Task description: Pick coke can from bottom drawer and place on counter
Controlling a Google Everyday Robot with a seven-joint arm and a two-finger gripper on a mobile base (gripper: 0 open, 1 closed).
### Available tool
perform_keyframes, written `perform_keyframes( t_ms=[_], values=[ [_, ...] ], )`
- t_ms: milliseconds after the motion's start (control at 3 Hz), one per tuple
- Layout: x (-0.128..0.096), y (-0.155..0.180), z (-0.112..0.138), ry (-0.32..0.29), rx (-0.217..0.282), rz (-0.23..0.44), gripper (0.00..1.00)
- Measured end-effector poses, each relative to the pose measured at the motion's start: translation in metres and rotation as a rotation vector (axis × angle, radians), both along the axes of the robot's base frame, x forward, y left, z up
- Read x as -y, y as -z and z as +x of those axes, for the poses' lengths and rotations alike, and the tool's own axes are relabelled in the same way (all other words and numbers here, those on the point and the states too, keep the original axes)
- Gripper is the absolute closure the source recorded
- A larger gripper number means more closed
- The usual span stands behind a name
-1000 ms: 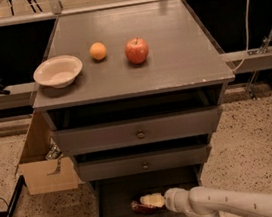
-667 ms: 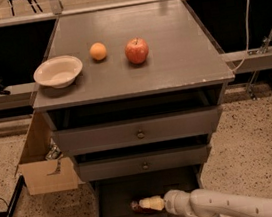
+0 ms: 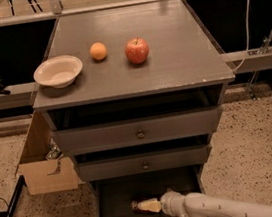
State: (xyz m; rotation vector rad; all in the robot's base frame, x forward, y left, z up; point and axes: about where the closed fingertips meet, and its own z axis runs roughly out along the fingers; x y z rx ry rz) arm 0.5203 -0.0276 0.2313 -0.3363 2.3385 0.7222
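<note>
Grey wood makes up the whole cabinet, and its lowest, deepest grey drawer with the dark flat floor [image 3: 120, 196] stands pulled out at the foot of the view. On that floor, towards the front, lies the small red metal coke can [image 3: 136, 206] on its side. Only its dark reddish end shows clear of the pale two-finger gripper [image 3: 150, 206], which sits right against it from the right. The white jointed robot arm [image 3: 216, 211] reaches in low from the lower right corner. Whether the gripper has closed on the can, or merely surrounds it, cannot be told from here.

The step in hand looks like the grasp itself, so the picking half of the task seems not yet finished. The next move, as I judge it, calls for a firm hold, then lifting the can. The two shallower grey drawers with round knobs [image 3: 140, 134] jut partly out behind the can and leave a straight rise open.

The wide flat grey wooden table [image 3: 185, 63] that tops the cabinet has bare room on its right side. On it a cream round bowl [image 3: 58, 71], a small orange fruit [image 3: 98, 50] and a round red apple [image 3: 137, 50] sit to the left and middle.
</note>
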Motion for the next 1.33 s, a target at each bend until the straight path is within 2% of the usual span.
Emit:
perform_keyframes(
  t_ms=[333, 667, 1000, 1333],
  values=[
    [0.001, 0.005, 0.0, 0.008, 0.0, -0.007, 0.0],
    [-0.002, -0.001, -0.002, -0.014, 0.045, -0.005, 0.0],
    [-0.01, -0.007, 0.005, -0.057, 0.125, -0.011, 0.0],
    [-0.014, -0.005, 0.018, -0.083, 0.185, -0.042, 0.0]
  ],
)
